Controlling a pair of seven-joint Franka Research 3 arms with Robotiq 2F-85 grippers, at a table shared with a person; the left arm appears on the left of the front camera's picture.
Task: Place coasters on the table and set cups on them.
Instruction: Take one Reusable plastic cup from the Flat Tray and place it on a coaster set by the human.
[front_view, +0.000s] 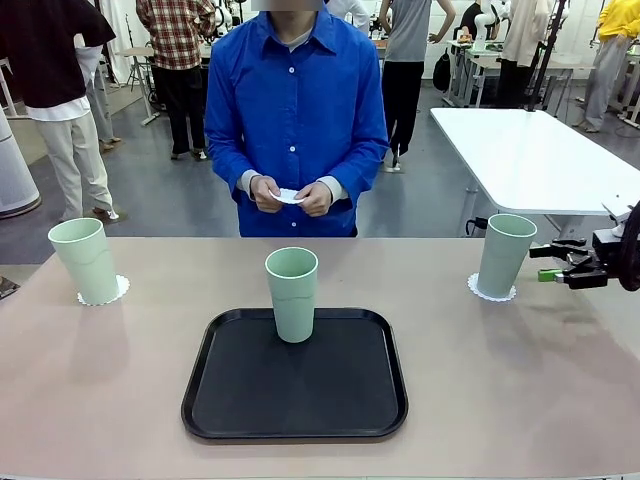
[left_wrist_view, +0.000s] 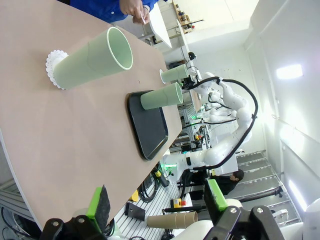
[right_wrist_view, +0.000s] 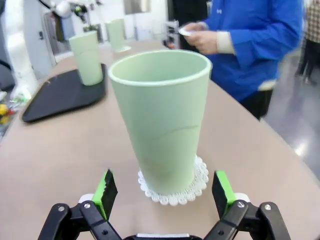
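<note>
The table (front_view: 500, 400) is a plain beige-pink, and the tray (front_view: 300, 400) on it is flat black. All three tumblers are the same pale mint green, unpatterned: the tray tumbler (front_view: 292, 293), the ten o'clock tumbler (front_view: 85, 260) and the two o'clock tumbler (front_view: 505, 255), reckoned from the tray. The ten o'clock doily (front_view: 123, 289) and the two o'clock doily (front_view: 474, 289) are white with lacy scalloped edges. The third doily (front_view: 290, 196), at twelve o'clock, is white against the person's bright blue shirt (front_view: 295, 110). The left pincer (left_wrist_view: 156, 200) and the right pincer (right_wrist_view: 164, 192) are black with vivid green pads (right_wrist_view: 106, 192).
</note>
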